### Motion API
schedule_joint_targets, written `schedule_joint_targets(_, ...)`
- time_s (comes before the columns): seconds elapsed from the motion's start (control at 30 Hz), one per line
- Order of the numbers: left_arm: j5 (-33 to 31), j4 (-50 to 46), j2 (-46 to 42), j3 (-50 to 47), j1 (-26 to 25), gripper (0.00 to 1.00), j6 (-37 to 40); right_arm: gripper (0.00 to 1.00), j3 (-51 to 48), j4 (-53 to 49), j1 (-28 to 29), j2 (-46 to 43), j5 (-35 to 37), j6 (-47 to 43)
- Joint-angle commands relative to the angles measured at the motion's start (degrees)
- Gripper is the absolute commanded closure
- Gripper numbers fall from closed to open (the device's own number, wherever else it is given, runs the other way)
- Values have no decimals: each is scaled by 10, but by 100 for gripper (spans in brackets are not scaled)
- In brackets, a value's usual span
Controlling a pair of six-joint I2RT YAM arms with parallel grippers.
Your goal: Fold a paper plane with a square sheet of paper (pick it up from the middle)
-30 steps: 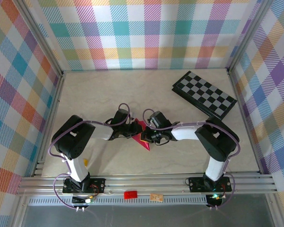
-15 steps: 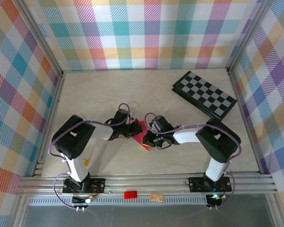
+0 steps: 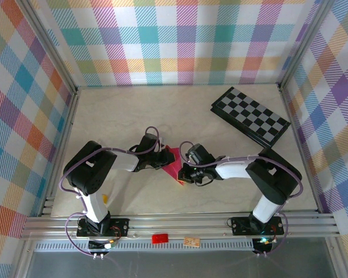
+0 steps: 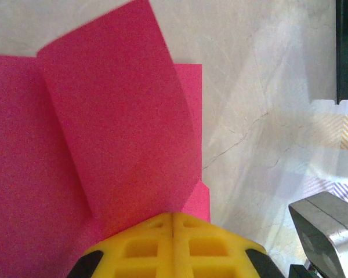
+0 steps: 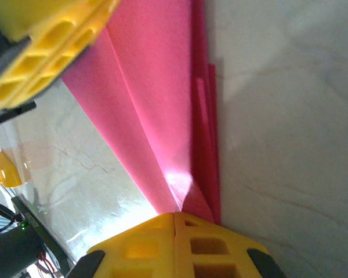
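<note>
Item: square sheet of paper (image 3: pixel 173 163), magenta-pink, matte, now partly folded into overlapping flaps and not yet a finished dart. Location: near the middle of the pale table (image 3: pixel 127 116), between the two arms and well apart from the checkerboard (image 3: pixel 250 114) at the far right. Left gripper (image 3: pixel 162 160): yellow fingers closed flat together, with a raised flap of the sheet (image 4: pixel 110 133) running into their tips, apparently pinched there. Right gripper (image 3: pixel 186 172): fingers likewise pressed together, and the stacked layers (image 5: pixel 162 116) converge at their tips, which appear to nip one end of the fold. Handling, as judged: very light and thin, limp across a single layer and stiffer along creases and where layers stack. It will likely slide on the smooth tabletop unless one side is pinned. It creases for good and tears easily if the two grips pull against each other. Recommended hold: on the layered folded edge or close to a crease, fingertips only, with one gripper anchoring while the other works. A loose single-layer corner would probably buckle.
</note>
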Motion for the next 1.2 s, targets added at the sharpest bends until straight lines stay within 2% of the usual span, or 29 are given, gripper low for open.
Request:
schedule_joint_targets(0.0,-34,-57,25,-25,6,96,11,97,-33,-77,8,-12,3,-15)
schedule_joint_targets(0.47,-32,-52,23,-28,5,96,8,99,-77,-68,15,-58,-8,-4)
schedule_joint_targets(0.7,-31,-50,17,-31,5,96,7,99,-60,-74,14,-122,-16,-1)
schedule_joint_targets(0.83,-32,-47,14,-35,5,96,6,98,-24,-83,14,-151,14,-5)
schedule_joint_targets(1.17,-29,-37,18,-37,5,96,2,96,98,-47,10,3,9,-4)
